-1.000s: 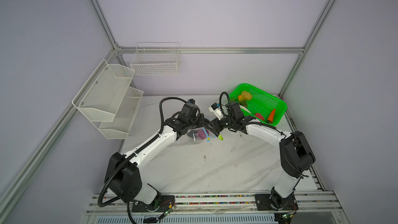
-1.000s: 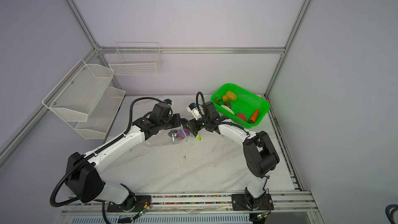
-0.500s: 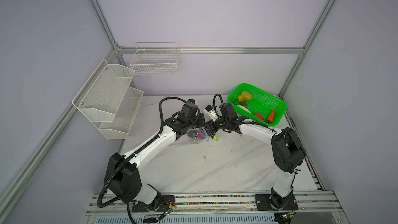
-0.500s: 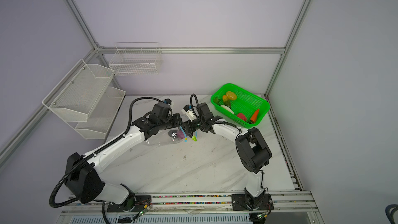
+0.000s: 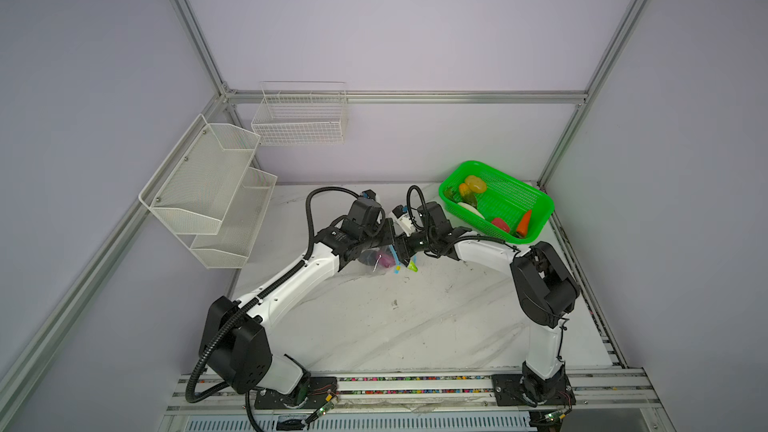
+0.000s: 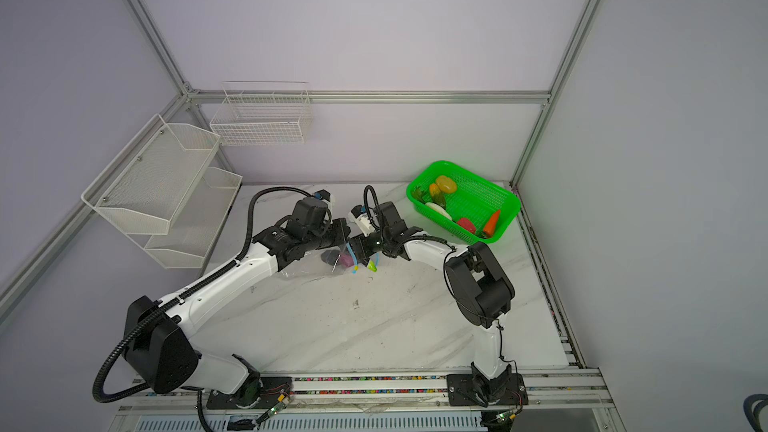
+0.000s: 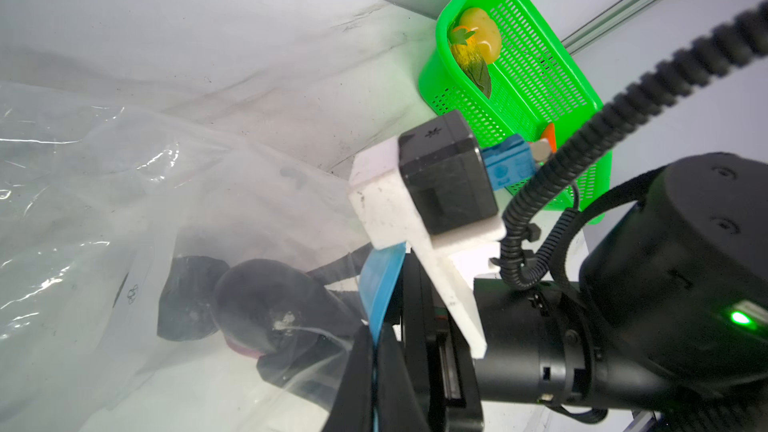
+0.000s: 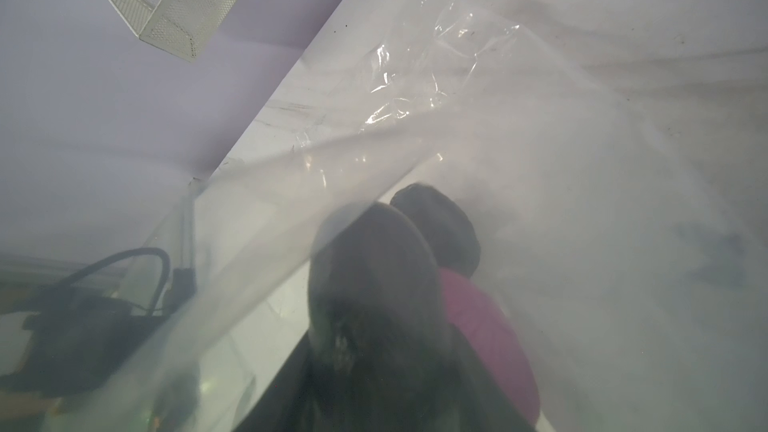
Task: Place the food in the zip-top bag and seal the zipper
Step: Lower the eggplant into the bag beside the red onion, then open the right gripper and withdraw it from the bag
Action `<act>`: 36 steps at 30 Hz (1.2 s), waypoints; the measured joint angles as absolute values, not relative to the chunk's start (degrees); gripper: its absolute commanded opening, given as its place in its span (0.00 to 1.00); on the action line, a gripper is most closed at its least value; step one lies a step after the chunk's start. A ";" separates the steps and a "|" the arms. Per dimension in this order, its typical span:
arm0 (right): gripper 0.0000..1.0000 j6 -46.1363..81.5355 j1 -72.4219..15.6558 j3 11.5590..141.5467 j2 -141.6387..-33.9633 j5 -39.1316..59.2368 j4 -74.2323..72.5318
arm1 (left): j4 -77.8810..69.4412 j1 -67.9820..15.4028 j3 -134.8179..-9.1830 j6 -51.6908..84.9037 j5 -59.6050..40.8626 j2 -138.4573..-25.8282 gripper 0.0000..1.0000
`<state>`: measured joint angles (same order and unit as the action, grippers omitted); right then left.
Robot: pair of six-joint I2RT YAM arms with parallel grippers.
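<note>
Tabletop [image 5: 374, 326] holds a green basket [image 5: 511, 201], well apart from both grippers. The left gripper [image 7: 375, 351] pinches the bag [image 7: 104, 184] tight by its blue zipper [image 7: 382, 280]. The right gripper [image 6: 359, 253] is at the bag's mouth and it is nearly half open. A dark piece [image 8: 370, 276] and a purple piece [image 8: 482, 317] lie by its jaws.

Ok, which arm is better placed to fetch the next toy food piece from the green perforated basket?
Right, most likely. The green perforated plastic basket sits on that arm's side of the table. The left gripper is shut on the light-blue zipper strip of the clear plastic bag, probably keeping its mouth open.
</note>
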<state>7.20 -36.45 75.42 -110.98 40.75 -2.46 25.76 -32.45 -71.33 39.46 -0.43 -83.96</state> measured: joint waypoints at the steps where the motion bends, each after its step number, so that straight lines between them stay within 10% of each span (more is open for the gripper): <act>1: 0.51 7.44 -36.49 75.42 -110.98 40.69 -2.57 | 25.74 -32.45 -71.33 39.46 -0.43 -83.96 0.00; 36: 0.72 10.63 -37.65 75.37 -107.81 40.12 -2.72 | 24.34 -32.45 -69.45 39.92 0.01 -80.25 0.00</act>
<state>10.63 -37.65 75.37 -107.81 40.12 -2.72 24.34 -32.45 -69.45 39.92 0.01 -80.25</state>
